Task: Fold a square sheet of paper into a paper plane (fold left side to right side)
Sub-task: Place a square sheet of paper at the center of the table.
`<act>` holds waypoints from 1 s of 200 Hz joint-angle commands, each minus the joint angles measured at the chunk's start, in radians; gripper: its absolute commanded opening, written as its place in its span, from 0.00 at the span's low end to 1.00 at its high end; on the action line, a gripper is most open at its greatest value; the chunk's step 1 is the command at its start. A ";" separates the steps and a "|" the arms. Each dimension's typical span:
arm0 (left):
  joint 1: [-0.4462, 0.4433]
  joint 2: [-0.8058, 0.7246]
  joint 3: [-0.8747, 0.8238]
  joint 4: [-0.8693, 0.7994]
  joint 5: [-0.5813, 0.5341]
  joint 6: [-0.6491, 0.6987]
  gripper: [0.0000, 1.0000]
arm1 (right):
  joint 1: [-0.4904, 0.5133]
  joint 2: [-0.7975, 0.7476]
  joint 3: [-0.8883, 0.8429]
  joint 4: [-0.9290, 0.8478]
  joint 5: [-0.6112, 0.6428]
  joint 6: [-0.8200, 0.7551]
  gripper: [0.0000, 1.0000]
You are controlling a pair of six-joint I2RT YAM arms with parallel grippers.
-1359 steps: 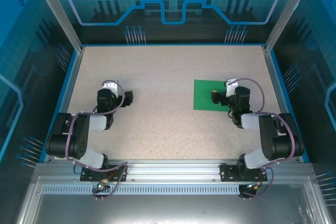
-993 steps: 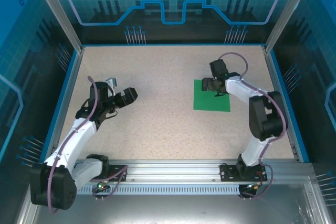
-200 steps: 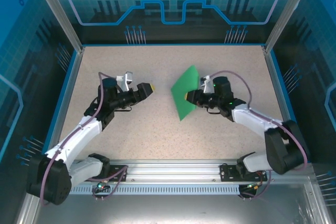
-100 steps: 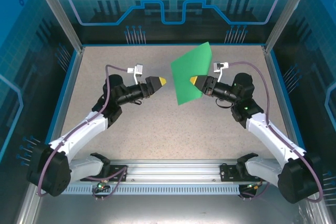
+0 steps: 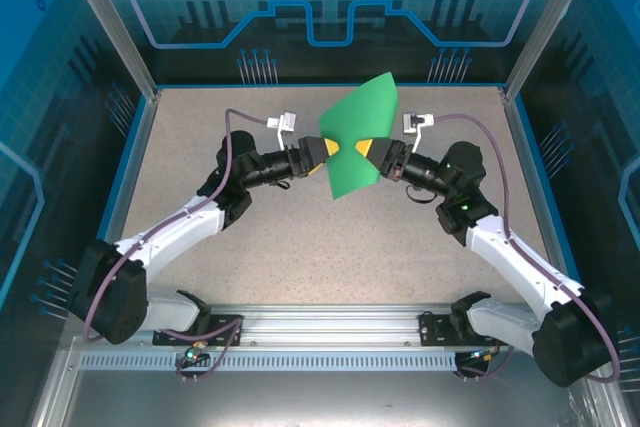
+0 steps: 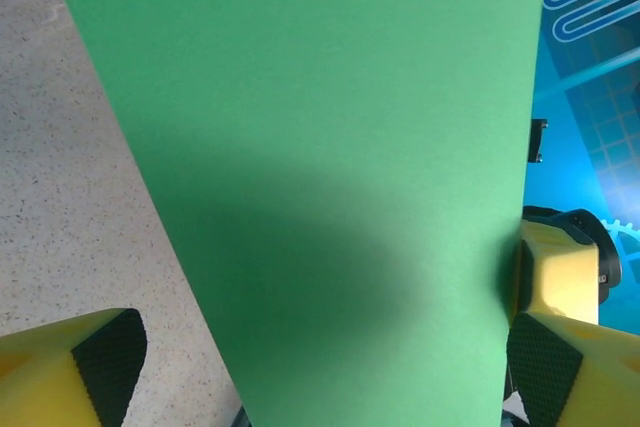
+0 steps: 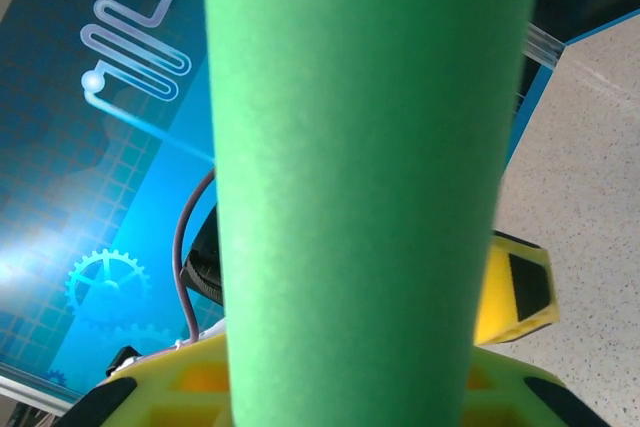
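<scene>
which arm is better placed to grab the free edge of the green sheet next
Left. The left claw, open, straddles the edge of the square sheet of paper; the right claw is occupied holding it up off the table.

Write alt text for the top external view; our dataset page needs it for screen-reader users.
A square sheet of paper, bright green, is held above the table by the right gripper, while the open left gripper straddles its opposite edge.
</scene>
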 commanded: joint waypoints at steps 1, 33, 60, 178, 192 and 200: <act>-0.013 0.023 0.032 0.097 0.031 -0.041 0.91 | 0.019 0.003 0.039 0.053 0.005 0.022 0.29; -0.017 0.019 0.033 0.090 0.006 -0.042 0.63 | 0.018 0.008 0.021 0.005 0.025 -0.006 0.33; -0.015 -0.015 0.014 0.001 -0.046 0.011 0.32 | 0.000 -0.007 0.000 -0.087 0.052 -0.063 0.39; 0.021 0.034 -0.003 -0.647 -0.128 0.403 0.00 | -0.074 -0.124 0.036 -1.029 0.525 -0.662 0.86; 0.025 0.077 -0.003 -0.705 -0.126 0.457 0.00 | -0.074 -0.107 0.033 -1.046 0.526 -0.692 0.87; 0.029 0.105 -0.003 -0.729 -0.120 0.485 0.00 | -0.074 -0.097 0.028 -1.039 0.507 -0.699 0.87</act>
